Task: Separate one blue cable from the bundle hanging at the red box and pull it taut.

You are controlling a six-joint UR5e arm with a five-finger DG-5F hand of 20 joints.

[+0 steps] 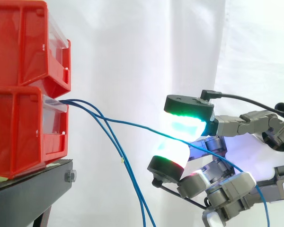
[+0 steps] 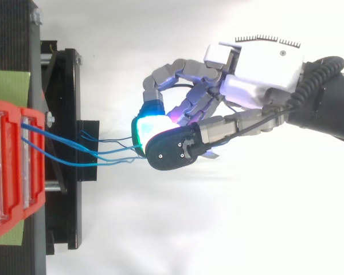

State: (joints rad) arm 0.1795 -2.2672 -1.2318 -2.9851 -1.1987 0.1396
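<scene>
Pinches one blue cable (image 1: 132,124) between the pads of the hand (image 2: 252,74), right of the lower red box (image 1: 19,132). Holds it clear of the bundle (image 1: 121,157) hanging lower left. Separation judged done; leaves a slight sag to pull out. Cannot trace cable ends past the bottom edge, nor the pinch itself from above.
</scene>
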